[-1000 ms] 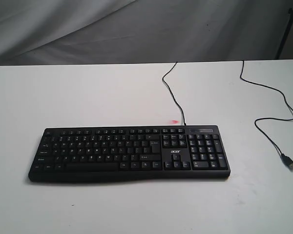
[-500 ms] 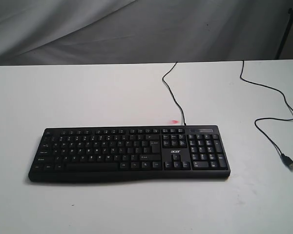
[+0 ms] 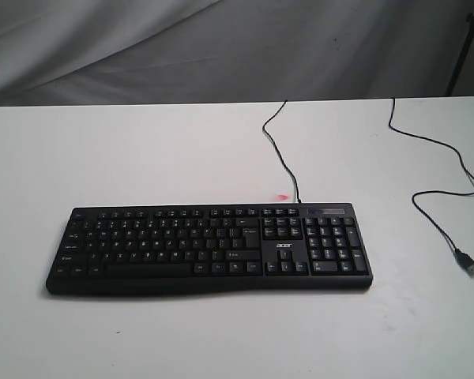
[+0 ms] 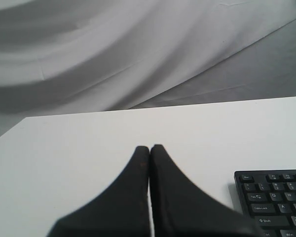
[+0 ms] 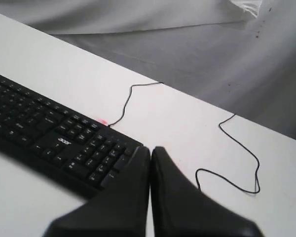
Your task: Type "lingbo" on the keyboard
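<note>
The keyboard (image 3: pixel 209 249) is wide, flat and black with white legends, a number pad and an "acer" logo; it lies on the white table near its front. Neither arm shows in the exterior view. In the left wrist view my left gripper (image 4: pixel 150 147) is shut with nothing in it, above bare table, and the keyboard's left end (image 4: pixel 276 197) lies off to one side. My right gripper (image 5: pixel 151 149) is shut and empty too, its tips over the number-pad corner of the keyboard (image 5: pixel 64 143).
The keyboard's thin black cable (image 3: pixel 280 154) runs to the table's far edge, loops back on the right and ends in a loose USB plug (image 3: pixel 468 263). A small pink mark (image 3: pixel 281 196) lies behind the keyboard. A grey cloth backdrop (image 3: pixel 221 47) hangs beyond the table.
</note>
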### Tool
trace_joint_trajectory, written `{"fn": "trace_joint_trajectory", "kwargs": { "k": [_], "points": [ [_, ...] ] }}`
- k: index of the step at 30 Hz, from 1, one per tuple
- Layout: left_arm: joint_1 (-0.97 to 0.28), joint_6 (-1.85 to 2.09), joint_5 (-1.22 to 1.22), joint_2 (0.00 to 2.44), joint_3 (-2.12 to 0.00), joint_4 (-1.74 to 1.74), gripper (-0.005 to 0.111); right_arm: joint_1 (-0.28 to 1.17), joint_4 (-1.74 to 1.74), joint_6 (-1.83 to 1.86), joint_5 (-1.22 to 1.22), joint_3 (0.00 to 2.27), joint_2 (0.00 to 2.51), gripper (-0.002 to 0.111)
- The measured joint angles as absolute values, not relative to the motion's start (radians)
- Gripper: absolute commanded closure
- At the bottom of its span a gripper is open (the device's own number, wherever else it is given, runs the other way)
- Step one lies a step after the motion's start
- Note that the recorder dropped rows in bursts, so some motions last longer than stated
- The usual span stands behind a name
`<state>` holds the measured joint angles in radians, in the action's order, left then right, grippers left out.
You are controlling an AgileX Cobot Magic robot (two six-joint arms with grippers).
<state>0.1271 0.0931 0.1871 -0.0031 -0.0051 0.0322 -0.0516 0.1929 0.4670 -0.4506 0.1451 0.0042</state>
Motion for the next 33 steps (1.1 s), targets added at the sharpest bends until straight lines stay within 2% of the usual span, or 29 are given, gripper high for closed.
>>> {"fn": "trace_joint_trajectory", "kwargs": {
  "k": [10, 19, 27, 33],
  "points": [
    [0.127, 0.093, 0.187, -0.003, -0.005, 0.032, 0.106, -0.052, 0.193, 0.467, -0.569, 0.459, 0.275, 0.108],
    [0.127, 0.093, 0.187, -0.003, -0.005, 0.032, 0.106, -0.031, 0.207, 0.449, -0.573, 0.566, 0.514, 0.108],
    [0.127, 0.093, 0.187, -0.003, -0.005, 0.032, 0.106, 0.128, 0.244, 0.323, -0.571, 0.566, 0.695, 0.108],
    [0.127, 0.093, 0.187, -0.003, -0.005, 0.032, 0.106, 0.336, 0.258, 0.325, -0.510, 0.606, 0.921, 0.108]
  ]
}}
